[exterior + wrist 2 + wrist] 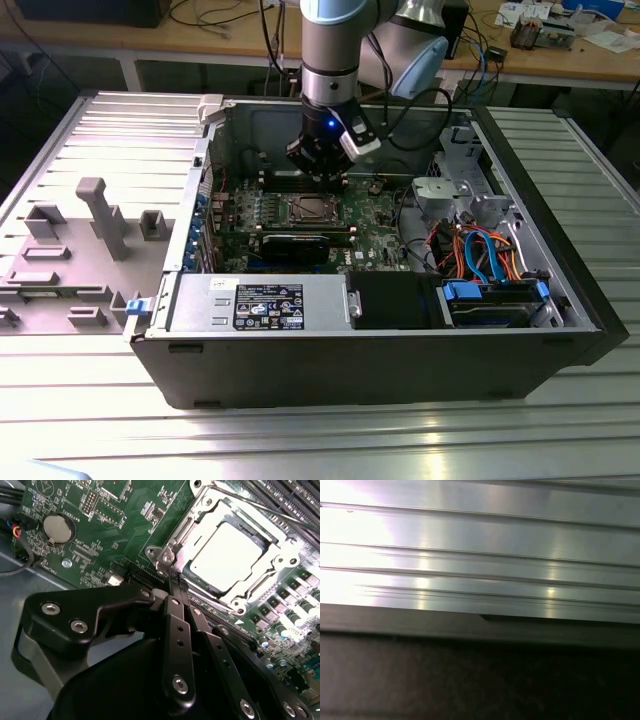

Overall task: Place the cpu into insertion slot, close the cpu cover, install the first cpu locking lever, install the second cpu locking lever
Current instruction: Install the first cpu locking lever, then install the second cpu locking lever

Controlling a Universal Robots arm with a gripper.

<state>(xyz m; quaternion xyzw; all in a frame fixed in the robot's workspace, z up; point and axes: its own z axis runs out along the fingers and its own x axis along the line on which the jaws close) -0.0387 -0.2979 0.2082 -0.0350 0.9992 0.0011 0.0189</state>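
In the second wrist view the cpu lies flat in the insertion slot, its dull silver top showing through the square cut-out of the cpu cover, which is folded down over it. My gripper is shut, and its black fingers meet at a tip beside the near corner of the socket frame. I cannot tell whether the tip touches the frame. In the exterior view the gripper hangs inside the open computer case just behind the insertion slot.
A long black graphics card lies in front of the socket, with the power supply and a blue drive bay nearer the case front. Memory slots and a coin battery flank the socket. Grey fixtures stand on the ridged table.
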